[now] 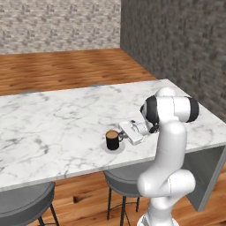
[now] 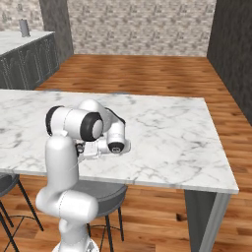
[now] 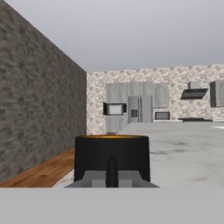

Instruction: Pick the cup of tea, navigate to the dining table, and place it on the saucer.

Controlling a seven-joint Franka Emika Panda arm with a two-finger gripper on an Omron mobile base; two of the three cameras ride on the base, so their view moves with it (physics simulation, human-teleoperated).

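The cup of tea (image 1: 112,140) is a small black mug with orange-brown liquid at its top. It stands on the saucer (image 1: 120,148), a pale disc near the front edge of the dining table (image 1: 53,119). My gripper (image 1: 121,136) reaches in level from the right and is shut on the cup's handle. In the hand view the cup of tea (image 3: 94,155) sits right in front of the camera. Its dark handle stands upright between the grey fingers (image 3: 92,178) of the gripper (image 3: 112,176). The dining table (image 2: 167,128) also shows in the right base view.
Grey round stools (image 1: 26,198) (image 1: 121,176) stand under the table's near edge. A dark brick wall (image 1: 176,39) runs along the right. A counter on grey cabinets (image 2: 24,59) is at the far left. Across the table, a fridge (image 3: 140,109) and microwave (image 3: 114,108) line the far wall.
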